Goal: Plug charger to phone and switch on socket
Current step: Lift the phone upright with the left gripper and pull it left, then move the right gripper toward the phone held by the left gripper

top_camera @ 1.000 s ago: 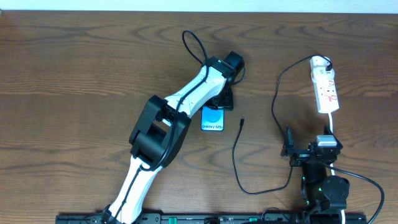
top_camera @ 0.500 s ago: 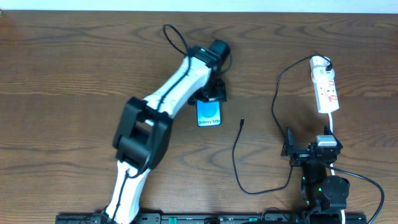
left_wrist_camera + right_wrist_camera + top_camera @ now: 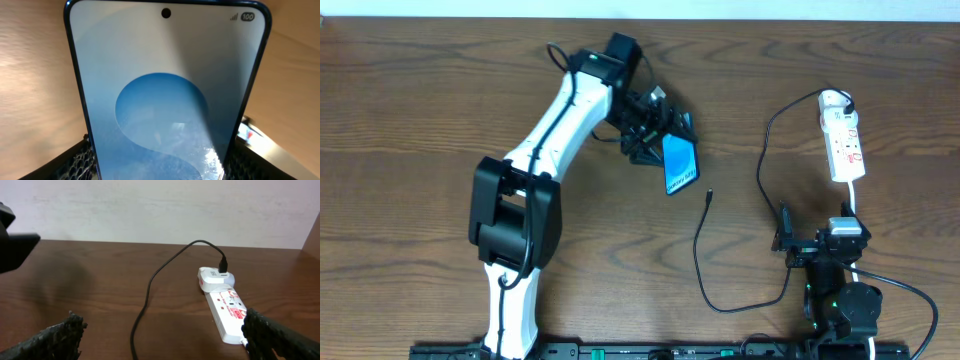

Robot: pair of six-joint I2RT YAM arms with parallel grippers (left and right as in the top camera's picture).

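Items counted, overhead view:

- Table (image 3: 420,150): one.
- Phone (image 3: 681,164): one, just off centre toward 12 o'clock.
- Charger (image 3: 698,255): one cable, one plug tip (image 3: 708,196).
- Socket (image 3: 844,148): one, at 2 o'clock, carrying one white cord (image 3: 852,200) and one adapter (image 3: 835,100).
- Arms: two.
- Grippers: two, being one left gripper (image 3: 665,135) at 12 o'clock and one right gripper (image 3: 822,238) at 4 o'clock.

White socket (image 3: 227,311) on table (image 3: 75,280), black charger (image 3: 148,291) plugged in (right gripper (image 3: 162,321) jaws wide apart)
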